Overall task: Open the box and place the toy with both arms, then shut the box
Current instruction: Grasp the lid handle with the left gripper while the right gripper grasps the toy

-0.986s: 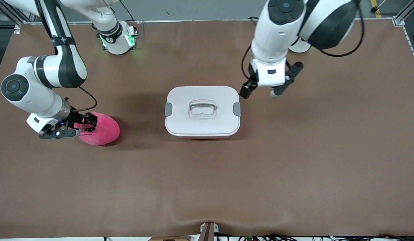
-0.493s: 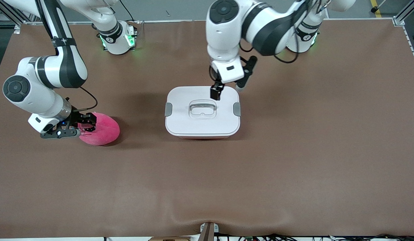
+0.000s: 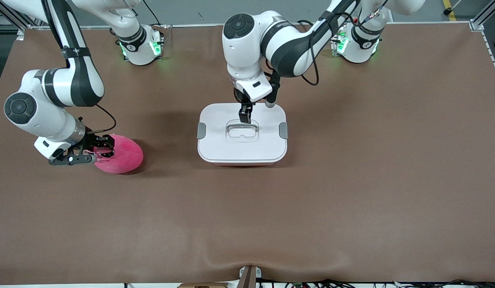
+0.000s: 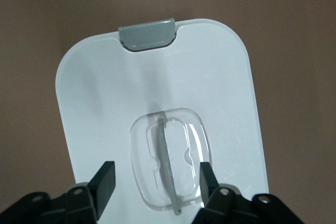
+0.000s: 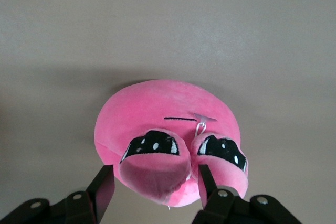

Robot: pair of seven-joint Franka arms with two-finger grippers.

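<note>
- The box (image 3: 242,134) sits mid-table on the brown mat (image 3: 351,200), its white lid (image 4: 157,108) on and a grey clip (image 3: 201,131) at each short end.
- The left gripper (image 3: 245,113) hangs over the lid's edge nearest the arm bases, just above the clear handle (image 4: 169,169). Its fingers (image 4: 105,179) stand apart on either side of the handle and grip nothing.
- The toy (image 3: 120,154) lies on the mat toward the right arm's end, well apart from the box.
- The right gripper (image 3: 99,152) hovers above the toy. Its fingers (image 5: 102,187) are open, with nothing between them.
- Bare mat lies between toy and box.
</note>
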